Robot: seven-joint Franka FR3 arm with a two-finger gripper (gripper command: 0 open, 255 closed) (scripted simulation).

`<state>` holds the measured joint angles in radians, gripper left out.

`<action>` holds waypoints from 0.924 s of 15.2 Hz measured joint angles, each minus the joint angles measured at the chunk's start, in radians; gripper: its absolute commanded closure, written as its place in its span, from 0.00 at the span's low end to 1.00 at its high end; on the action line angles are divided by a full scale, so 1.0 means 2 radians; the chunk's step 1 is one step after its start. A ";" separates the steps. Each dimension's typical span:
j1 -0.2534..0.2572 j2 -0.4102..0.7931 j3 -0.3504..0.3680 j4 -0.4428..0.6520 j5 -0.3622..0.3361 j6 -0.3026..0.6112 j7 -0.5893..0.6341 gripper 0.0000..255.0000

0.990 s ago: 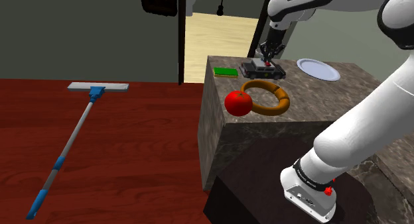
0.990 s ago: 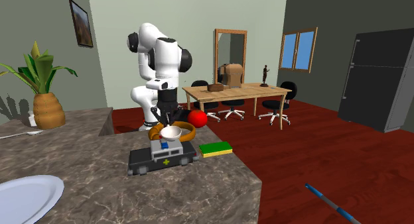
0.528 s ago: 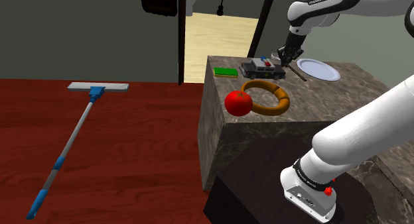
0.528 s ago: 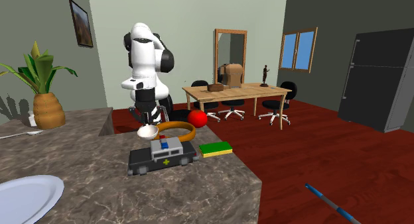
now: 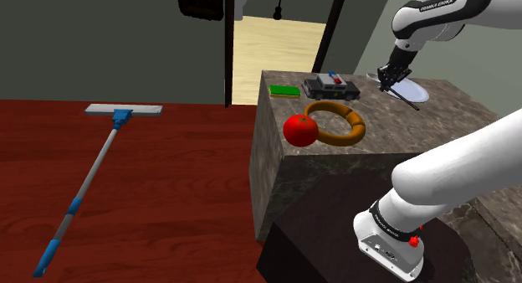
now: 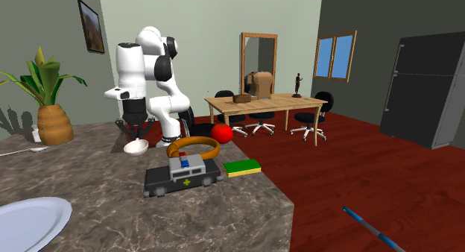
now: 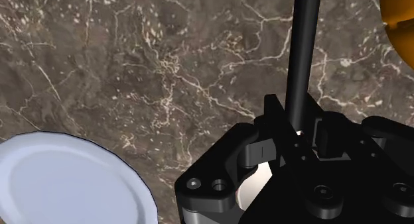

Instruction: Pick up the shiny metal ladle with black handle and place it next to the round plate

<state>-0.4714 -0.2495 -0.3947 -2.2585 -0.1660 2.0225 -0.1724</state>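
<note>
My gripper (image 5: 389, 75) is shut on the ladle (image 5: 408, 102) and holds it in the air over bare counter, off to the side of the round white plate (image 5: 403, 88). In the wrist view the black fingers (image 7: 273, 115) clasp the ladle's black handle (image 7: 304, 50), and its pale bowl (image 7: 255, 181) sits under the gripper (image 7: 298, 126). The plate (image 7: 73, 183) lies off to one side of the gripper on the marbled counter. In the second exterior view the ladle bowl (image 6: 135, 147) hangs below the gripper (image 6: 136, 130), well away from the plate (image 6: 26, 221).
On the dark stone counter (image 5: 418, 135) stand a toy police car (image 5: 332, 86), an orange ring (image 5: 339, 122), a red ball (image 5: 299, 131) and a green sponge (image 5: 284, 90). A potted plant (image 6: 51, 116) stands at the counter's far side. A mop (image 5: 92, 168) lies on the red floor.
The arm has carried the ladle from above the toy car to the shoulder view's right, towards the plate. The grip has stayed shut on the handle.
</note>
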 measured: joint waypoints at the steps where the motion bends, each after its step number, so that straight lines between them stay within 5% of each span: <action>1: -0.006 -0.005 -0.007 -0.006 -0.004 0.002 -0.010 1.00; 14: -0.071 -0.013 -0.113 0.005 -0.034 0.004 -0.167 1.00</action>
<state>-0.6143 -0.2755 -0.6213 -2.2483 -0.2337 2.0311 -0.5065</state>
